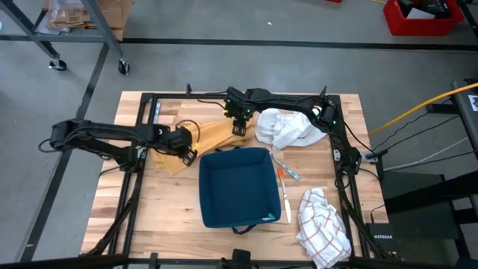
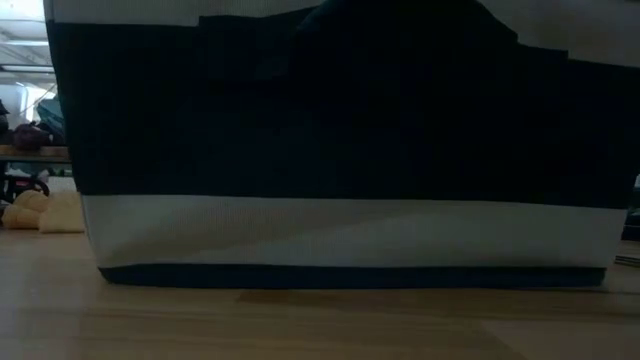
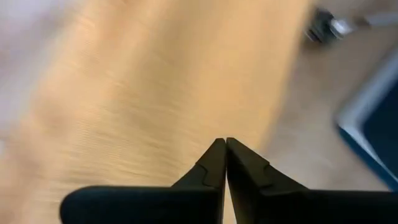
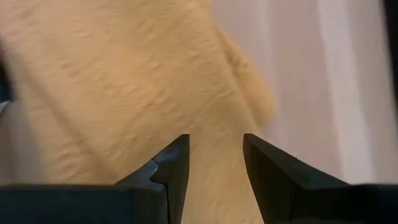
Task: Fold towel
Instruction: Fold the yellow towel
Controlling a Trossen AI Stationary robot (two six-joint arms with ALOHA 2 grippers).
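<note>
Your tan towel point(image 1: 200, 140) lies at the table's point(image 1: 168, 198) ten o'clock, beside the blue bin point(image 1: 239, 187). Left gripper point(image 1: 188, 155) moves above it, jaws together; right gripper point(image 1: 239, 128) hovers over the far corner, jaws apart. Grip the towel squarely with both before lifting both evenly.

Tan towel point(image 1: 211, 137), navy bin point(image 1: 237, 187) (white band), red-checked cloth point(image 1: 323, 224).

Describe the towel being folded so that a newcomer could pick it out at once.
Start at the dark blue bin in the middle of the wooden table. The tan towel lies just beyond its far left corner, between the two claws. Unlike the white cloth and checked cloth, it is plain tan.
</note>
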